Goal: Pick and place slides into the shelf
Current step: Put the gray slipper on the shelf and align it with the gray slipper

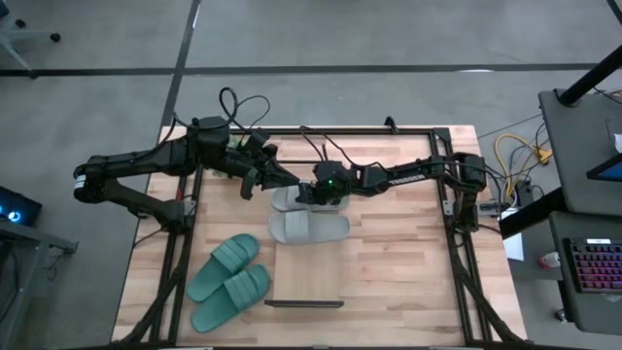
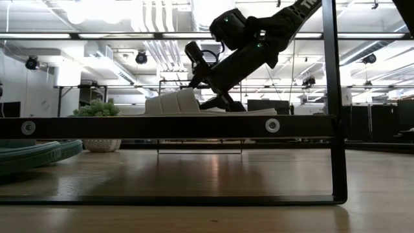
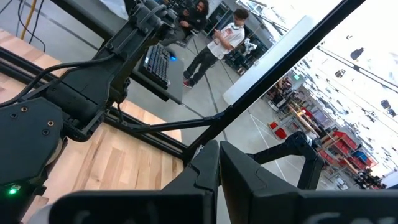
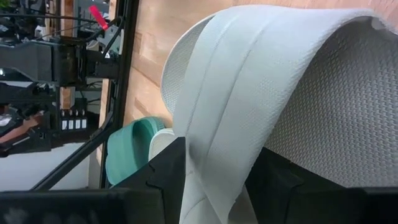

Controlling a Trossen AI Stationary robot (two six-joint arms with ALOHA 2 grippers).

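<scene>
The right gripper had its two dark fingers set part-way apart, one on either side of the wide strap of a light grey, soft foam slip-on sandal, the strap's edge running down between them. The right wrist view showed the strap in the gap, but whether the fingers were pressing it or had let go could not be told. This sandal lay toward the far end of the shelf on the pale butcher-block wooden tabletop, touching its grey mate, which sat just nearer the camera side.

The strap was broad, ribbed lengthwise and arched; the footbed beneath it carried a fine pebbled texture. Judged from that, the slide would be light and springy, yielding under a pinch rather than slipping, and not fragile. The strap looked the best place to take it, near its crown, so the sole would hang level.

The left gripper was closed on nothing, hovering well above the right one over the far part of the table.

The teal-green pair of foam sandals lay side by side toward the near left of the table, well apart from the grey ones. The shelf, a narrow plank rack with thin black metal end frames, stood mid-table with both grey sandals on it.
</scene>
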